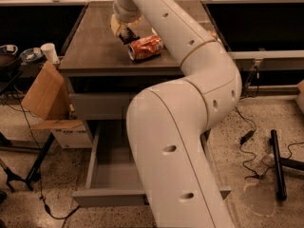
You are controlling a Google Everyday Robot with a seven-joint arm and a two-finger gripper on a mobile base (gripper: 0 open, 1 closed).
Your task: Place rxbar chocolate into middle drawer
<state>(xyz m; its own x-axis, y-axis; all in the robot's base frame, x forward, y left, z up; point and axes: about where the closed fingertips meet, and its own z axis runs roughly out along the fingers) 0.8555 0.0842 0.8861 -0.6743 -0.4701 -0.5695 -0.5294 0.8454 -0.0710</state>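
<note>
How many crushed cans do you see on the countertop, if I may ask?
1: an orange can lies on the countertop, just right of the gripper. The arm crosses the countertop's right side and may hide others.

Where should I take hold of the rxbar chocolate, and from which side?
Grip the rxbar chocolate across its short width, from above. It looks small, flat and thin in the gripper, and the crushed orange can sits close beside it, likely blocking a sideways approach. The hand already holds the bar.
</note>
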